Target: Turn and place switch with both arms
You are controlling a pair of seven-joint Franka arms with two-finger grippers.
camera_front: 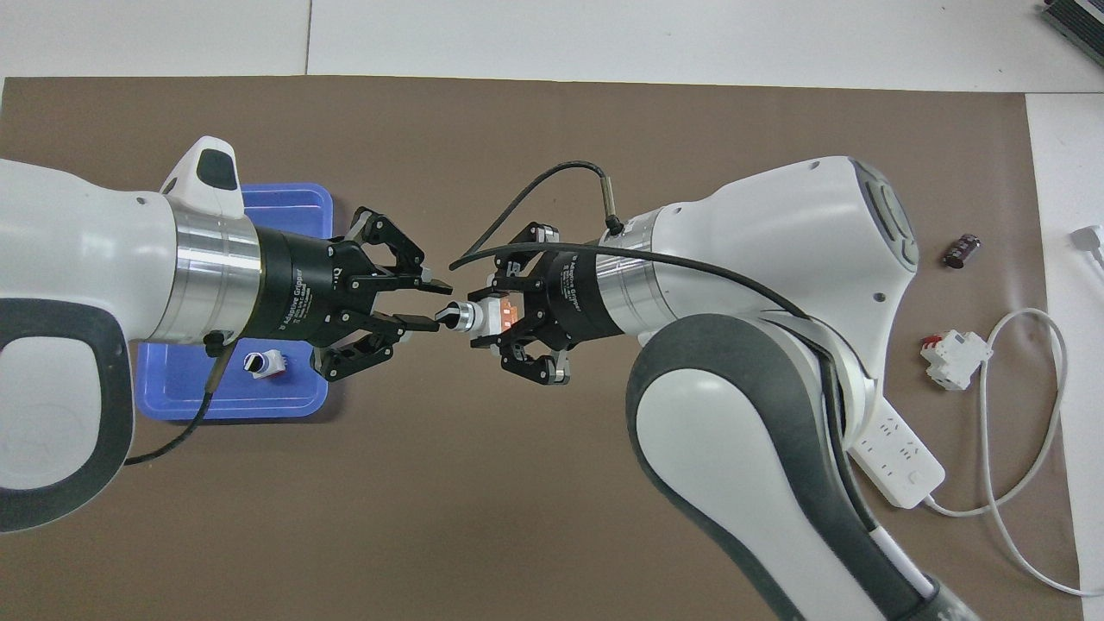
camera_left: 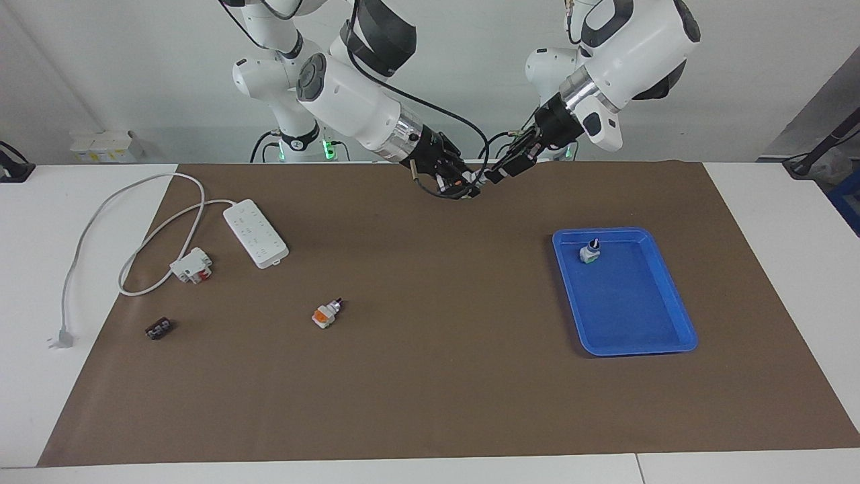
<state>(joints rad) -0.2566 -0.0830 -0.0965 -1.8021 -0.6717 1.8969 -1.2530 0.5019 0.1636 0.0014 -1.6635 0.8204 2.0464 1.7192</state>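
Observation:
My right gripper (camera_front: 496,315) is shut on the switch (camera_front: 470,316), holding its white and orange body in the air over the mat's middle, near the robots. The silver collar and black knob point at my left gripper (camera_front: 435,304). That gripper is open, with its fingertips on either side of the knob's tip; I cannot tell whether they touch it. In the facing view the two grippers, right (camera_left: 467,187) and left (camera_left: 496,175), meet tip to tip above the mat.
A second orange-and-white switch (camera_left: 327,313) lies on the brown mat. A blue tray (camera_left: 625,309) toward the left arm's end holds a green-based switch (camera_left: 590,252). A power strip (camera_left: 255,233), a white-and-red block (camera_left: 192,265) and a small dark part (camera_left: 158,329) lie toward the right arm's end.

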